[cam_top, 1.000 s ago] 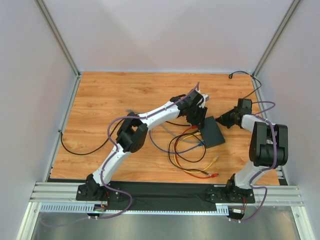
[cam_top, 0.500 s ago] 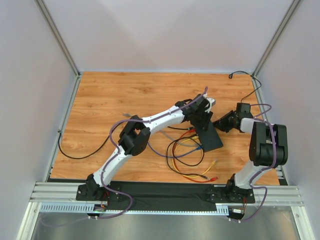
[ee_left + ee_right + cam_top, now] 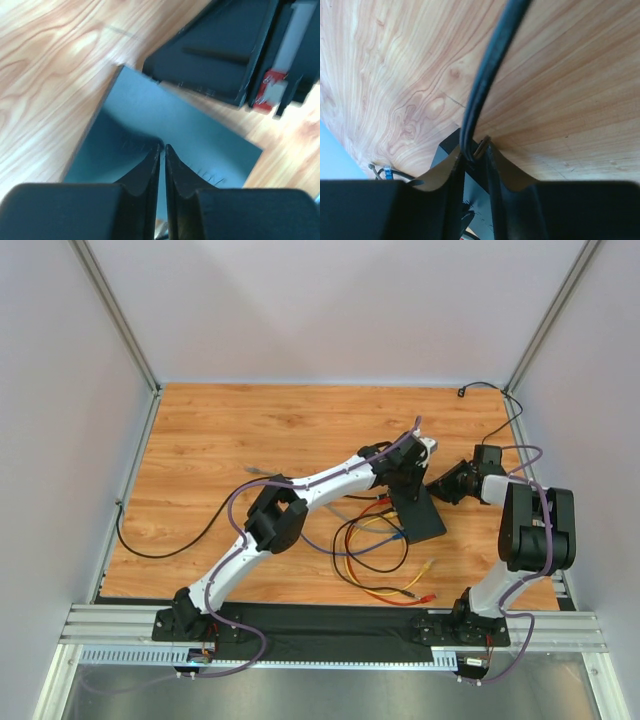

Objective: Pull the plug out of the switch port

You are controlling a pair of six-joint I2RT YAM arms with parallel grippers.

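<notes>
Top external view: the left arm point(image 3: 275, 520) stretches from its base at the near left, elbow bent, across the table point(image 3: 250, 430) to the right, and its left end effector point(image 3: 407, 480) hangs over the far end of the flat black switch point(image 3: 425, 517). The right arm point(image 3: 535, 530) stands upright at the near right, folds at the elbow and reaches left, so the right end effector point(image 3: 442, 485) meets the switch at its far right corner, just beside the left one. In the left wrist view the left end effector's fingers point(image 3: 150, 165) are together with only a thin slit between them and nothing in it, poised over the switch's top face; whether the tips touch that face cannot be told. In the right wrist view the right end effector's fingers point(image 3: 502, 167) are clamped on the end of a black cable point(image 3: 487, 75), with the small pale plug point(image 3: 481, 146) pinched between the tips. The plug sits at the edge of the switch's corner, which shows just left of the fingers. The port itself is hidden behind fingers and cable, so whether the plug is seated in it cannot be told. Loose cables point(image 3: 365, 540) in black, red, yellow and blue loop on the table left of and nearer than the switch.
</notes>
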